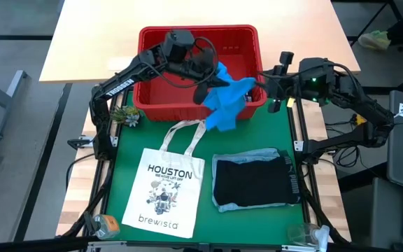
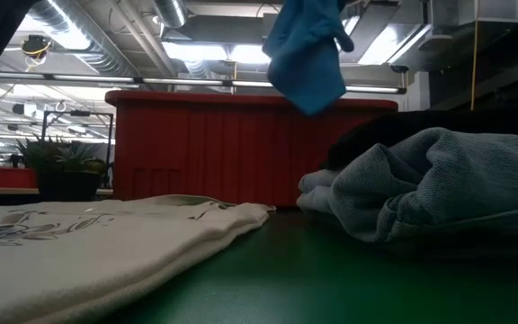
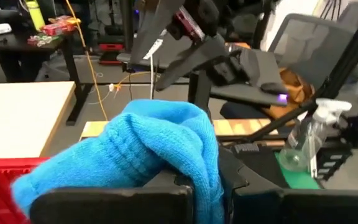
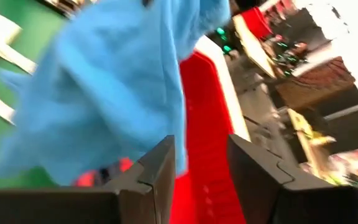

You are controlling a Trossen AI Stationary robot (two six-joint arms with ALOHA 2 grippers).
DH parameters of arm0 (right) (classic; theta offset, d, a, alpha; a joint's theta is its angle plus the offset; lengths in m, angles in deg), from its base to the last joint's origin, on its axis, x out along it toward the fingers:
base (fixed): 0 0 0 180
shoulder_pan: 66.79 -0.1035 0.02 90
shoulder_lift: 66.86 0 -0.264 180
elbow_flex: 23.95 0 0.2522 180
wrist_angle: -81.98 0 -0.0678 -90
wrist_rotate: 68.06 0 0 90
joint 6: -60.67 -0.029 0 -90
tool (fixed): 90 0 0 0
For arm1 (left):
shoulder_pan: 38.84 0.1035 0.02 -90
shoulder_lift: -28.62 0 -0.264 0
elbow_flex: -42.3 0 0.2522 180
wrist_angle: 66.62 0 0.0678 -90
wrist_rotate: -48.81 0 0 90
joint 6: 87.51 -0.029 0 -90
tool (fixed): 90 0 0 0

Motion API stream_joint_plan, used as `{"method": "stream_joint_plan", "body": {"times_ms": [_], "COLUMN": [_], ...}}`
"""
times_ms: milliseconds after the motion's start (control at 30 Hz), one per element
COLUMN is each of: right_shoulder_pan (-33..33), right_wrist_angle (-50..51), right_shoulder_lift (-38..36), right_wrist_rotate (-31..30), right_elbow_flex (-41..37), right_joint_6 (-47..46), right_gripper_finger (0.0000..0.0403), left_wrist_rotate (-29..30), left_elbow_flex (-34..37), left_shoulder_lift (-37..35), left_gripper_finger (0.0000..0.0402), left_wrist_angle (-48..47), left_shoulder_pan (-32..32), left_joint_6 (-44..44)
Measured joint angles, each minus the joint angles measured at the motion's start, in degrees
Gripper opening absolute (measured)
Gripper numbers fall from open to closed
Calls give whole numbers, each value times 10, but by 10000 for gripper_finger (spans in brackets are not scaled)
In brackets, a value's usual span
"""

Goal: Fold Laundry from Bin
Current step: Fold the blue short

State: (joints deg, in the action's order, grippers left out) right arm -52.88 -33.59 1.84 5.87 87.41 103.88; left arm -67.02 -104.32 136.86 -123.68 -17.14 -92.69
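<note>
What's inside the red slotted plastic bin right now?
The high view shows mostly bare red floor in the red slotted plastic bin. The left gripper, shut on the bright blue knit garment, hangs over its front right corner, hiding that part.

High overhead, low level; both see red bin (image 1: 198,70), wrists close.
</note>
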Motion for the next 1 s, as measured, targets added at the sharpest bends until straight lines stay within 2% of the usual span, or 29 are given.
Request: {"method": "stream_joint_plan", "body": {"times_ms": [167, 433, 600, 833, 1000], "right_shoulder_pan": [0, 0, 0, 0, 0], "right_wrist_angle": [1, 10, 39, 78, 79], "right_shoulder_lift": [-1, -1, 4, 6, 6], "right_wrist_rotate": [69, 84, 116, 158, 193], "right_elbow_flex": [0, 0, 0, 0, 0], "right_joint_6": [-41, -59, -90, -106, -140], "right_gripper_finger": [143, 143, 143, 143, 143], "left_wrist_rotate": [15, 28, 29, 82, 87], "left_elbow_flex": [0, 0, 0, 0, 0], "left_shoulder_lift": [0, 0, 0, 0, 0], "left_gripper_finger": [9, 9, 9, 9, 9], "left_wrist_angle": [-11, -18, -18, -23, -42], "left_shoulder_pan": [-10, -34, -46, -56, -56], "left_joint_6": [-37, -66, -73, -76, -76]}}
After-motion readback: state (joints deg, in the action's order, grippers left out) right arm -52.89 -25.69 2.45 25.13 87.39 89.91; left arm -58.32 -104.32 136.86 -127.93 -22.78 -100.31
